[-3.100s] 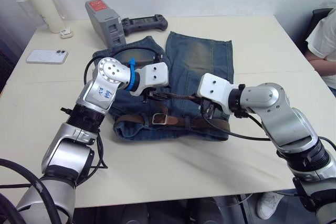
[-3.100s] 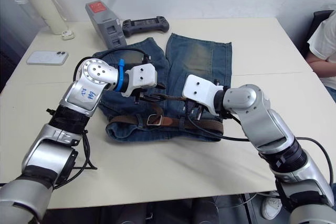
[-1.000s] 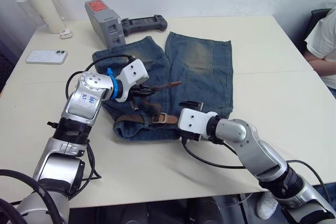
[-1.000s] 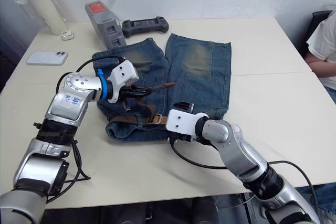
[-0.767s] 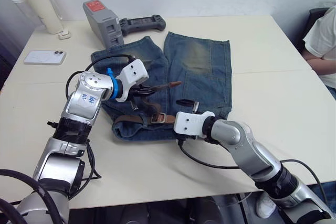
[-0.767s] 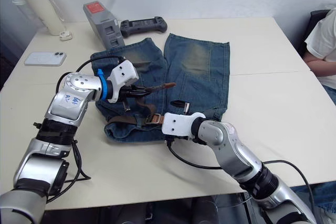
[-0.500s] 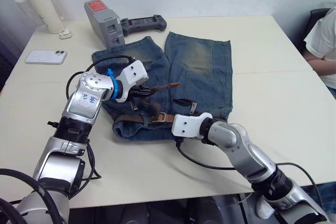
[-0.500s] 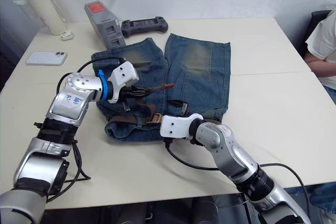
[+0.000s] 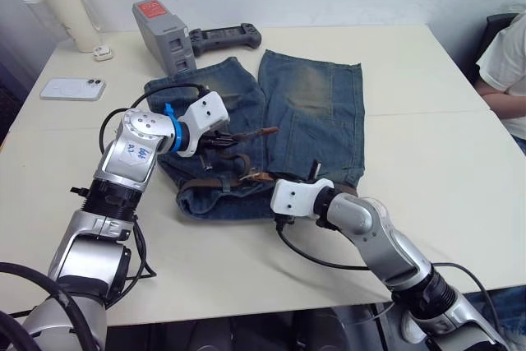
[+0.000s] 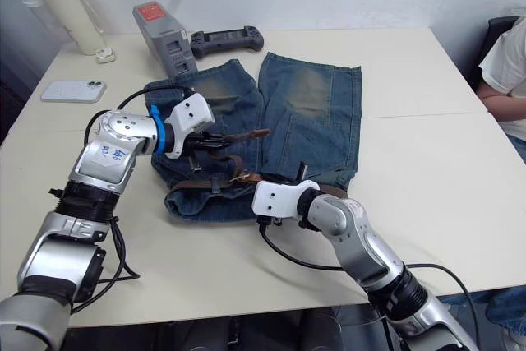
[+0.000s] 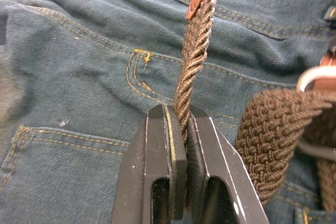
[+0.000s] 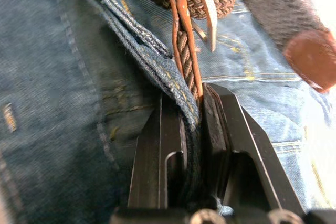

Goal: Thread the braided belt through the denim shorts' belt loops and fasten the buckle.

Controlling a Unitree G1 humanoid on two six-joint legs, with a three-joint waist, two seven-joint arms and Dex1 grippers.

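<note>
The denim shorts (image 9: 288, 113) lie flat on the tabletop (image 9: 427, 80) with the waistband toward the robot and the legs pointing away. The braided belt (image 9: 222, 180) already runs along most of that waistband, so the threading looks largely done, though I cannot count how many of the belt loops it passes through. What remains, as far as I can judge, is the fastening. The belt's free end rises off the denim: the left end effector (image 11: 181, 129) is clamped on the woven strap a little short of the darker leather tip, holding it lifted above the left half of the shorts. The buckle (image 12: 202, 9) sits at the middle of the waistband, its silver frame tilted up off the cloth, and the lifted tip is well apart from it and not fed through. The right end effector (image 12: 191, 106) is closed over the waistband edge just beside the buckle, pinching the denim together with the strap where it meets the frame, which seems to steady that end. The prong is too small to place with certainty. So the closing step is still open: the tip has to be brought across to the frame, passed through, and the prong seated in the weave.
</note>
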